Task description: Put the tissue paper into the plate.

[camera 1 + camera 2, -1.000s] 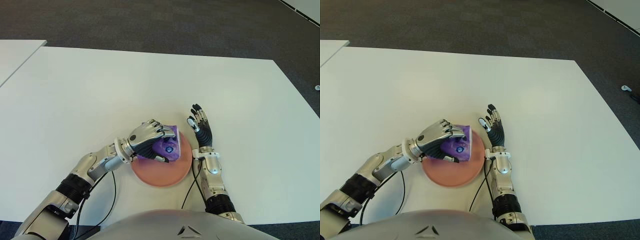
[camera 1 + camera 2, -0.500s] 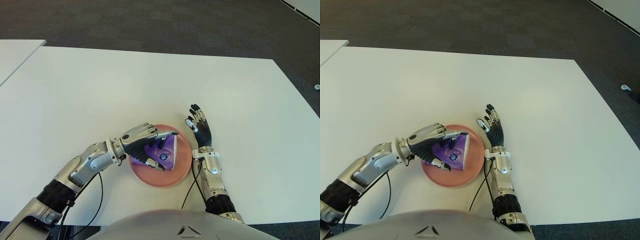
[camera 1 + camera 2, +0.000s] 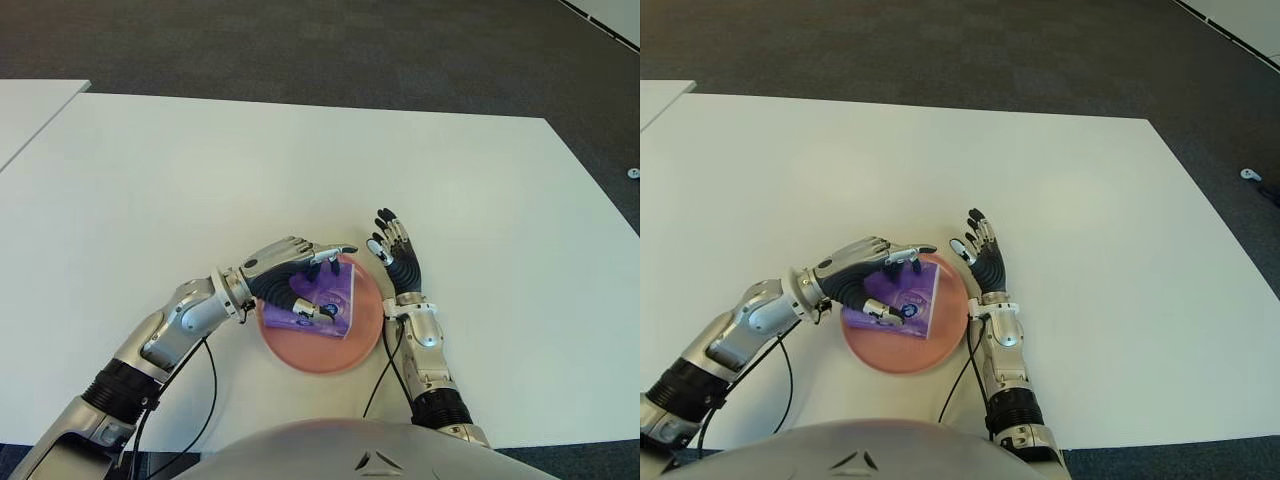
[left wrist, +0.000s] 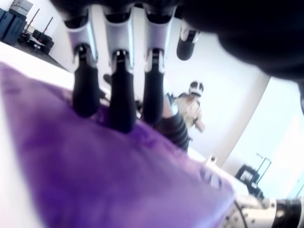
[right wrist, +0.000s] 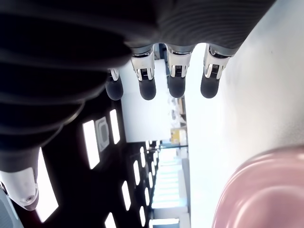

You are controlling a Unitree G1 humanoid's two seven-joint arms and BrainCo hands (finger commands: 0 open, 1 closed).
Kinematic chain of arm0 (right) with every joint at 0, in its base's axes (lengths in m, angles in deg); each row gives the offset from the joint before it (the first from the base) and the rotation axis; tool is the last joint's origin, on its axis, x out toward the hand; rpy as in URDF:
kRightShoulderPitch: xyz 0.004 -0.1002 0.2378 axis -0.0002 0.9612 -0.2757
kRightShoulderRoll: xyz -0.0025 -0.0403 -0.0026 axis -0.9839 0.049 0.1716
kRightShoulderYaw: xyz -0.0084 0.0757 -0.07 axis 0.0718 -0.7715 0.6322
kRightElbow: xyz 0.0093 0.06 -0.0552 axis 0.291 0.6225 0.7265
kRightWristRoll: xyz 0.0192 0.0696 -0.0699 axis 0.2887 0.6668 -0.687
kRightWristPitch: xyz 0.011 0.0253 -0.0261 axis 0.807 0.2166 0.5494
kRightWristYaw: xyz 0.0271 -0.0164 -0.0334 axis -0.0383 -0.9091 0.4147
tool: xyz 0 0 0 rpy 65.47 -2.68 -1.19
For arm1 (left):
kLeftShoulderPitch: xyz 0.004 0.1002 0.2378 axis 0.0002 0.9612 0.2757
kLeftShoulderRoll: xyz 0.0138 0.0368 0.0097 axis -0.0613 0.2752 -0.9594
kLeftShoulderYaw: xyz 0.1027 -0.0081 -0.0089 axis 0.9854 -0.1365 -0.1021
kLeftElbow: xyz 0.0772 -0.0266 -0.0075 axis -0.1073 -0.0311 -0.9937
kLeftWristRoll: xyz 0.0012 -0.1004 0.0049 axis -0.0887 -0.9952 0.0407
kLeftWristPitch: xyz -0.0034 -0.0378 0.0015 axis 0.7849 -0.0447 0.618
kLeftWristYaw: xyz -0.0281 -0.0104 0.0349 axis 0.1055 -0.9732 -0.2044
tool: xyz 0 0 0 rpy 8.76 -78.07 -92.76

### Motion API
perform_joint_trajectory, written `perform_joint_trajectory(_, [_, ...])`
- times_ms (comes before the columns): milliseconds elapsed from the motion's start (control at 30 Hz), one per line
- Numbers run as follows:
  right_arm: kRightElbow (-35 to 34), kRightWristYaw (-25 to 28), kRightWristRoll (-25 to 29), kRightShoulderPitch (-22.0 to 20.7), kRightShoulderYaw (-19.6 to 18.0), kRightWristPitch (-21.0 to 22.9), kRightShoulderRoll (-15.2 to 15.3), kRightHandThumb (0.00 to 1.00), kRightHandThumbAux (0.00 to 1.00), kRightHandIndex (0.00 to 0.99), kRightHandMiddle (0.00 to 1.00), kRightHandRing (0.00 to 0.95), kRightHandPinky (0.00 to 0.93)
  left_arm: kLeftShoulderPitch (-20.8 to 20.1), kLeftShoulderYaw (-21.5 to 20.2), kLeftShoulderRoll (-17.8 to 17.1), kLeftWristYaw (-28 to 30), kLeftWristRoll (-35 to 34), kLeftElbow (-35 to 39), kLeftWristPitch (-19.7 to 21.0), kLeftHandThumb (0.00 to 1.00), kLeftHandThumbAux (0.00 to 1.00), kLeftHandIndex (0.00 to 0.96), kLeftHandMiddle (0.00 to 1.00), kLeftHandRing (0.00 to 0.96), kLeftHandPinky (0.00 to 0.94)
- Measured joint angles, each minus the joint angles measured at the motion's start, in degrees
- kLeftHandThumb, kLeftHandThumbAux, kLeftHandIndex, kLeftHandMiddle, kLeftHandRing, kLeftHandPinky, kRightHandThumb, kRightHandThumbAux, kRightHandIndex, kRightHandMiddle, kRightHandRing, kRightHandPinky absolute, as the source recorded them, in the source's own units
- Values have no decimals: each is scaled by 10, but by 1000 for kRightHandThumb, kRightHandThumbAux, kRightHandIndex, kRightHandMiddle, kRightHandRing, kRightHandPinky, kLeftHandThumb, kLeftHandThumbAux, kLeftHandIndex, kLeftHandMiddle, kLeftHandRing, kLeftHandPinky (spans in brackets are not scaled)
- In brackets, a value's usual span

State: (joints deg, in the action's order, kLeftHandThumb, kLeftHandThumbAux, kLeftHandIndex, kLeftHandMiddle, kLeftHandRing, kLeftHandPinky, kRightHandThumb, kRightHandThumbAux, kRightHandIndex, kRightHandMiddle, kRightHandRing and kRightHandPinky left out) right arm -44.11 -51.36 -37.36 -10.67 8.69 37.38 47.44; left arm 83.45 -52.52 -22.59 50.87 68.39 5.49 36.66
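Currently, listed left to right.

Left hand [image 3: 295, 272]: over the far-left part of the plate, fingers extended and loosened above the tissue pack, no longer wrapped round it. In the left wrist view three fingertips [image 4: 122, 111] appear to touch the purple wrapper; contact looks light, not a grip.

Tissue pack [image 3: 328, 296]: purple, lying inside the plate [image 3: 322, 355], under and just beside the left hand. Its long axis runs roughly left to right across the plate, slightly slanted; the white-edged side faces the right hand.

Right hand [image 3: 397, 262]: just beside the plate's right rim, fingers spread, holding nothing.

Table [image 3: 200, 170]: white, bare around the plate.

Risk: a fingertip may snag the soft wrapper as the left hand lifts, dragging the pack toward or over the rim. A sideways withdrawal could also nudge the plate.
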Motion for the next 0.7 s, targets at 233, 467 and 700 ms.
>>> perform_joint_trajectory(233, [-3, -2, 0, -1, 0, 2, 0, 0, 563, 0, 0, 0, 0, 2, -26, 2, 21, -74, 3, 6, 78, 282, 0, 0, 0, 0])
perform_joint_trajectory(467, [-10, -3, 0, -4, -1, 3, 1, 0, 573, 0, 0, 0, 0, -52, -72, 14, 64, -204, -47, 41, 39, 348, 0, 0, 0, 0])
perform_joint_trajectory(700, [-11, 0, 0, -8, 3, 7, 0, 0, 573, 0, 0, 0, 0, -99, -117, 104, 7, -257, -75, 141, 43, 416, 0, 0, 0, 0])
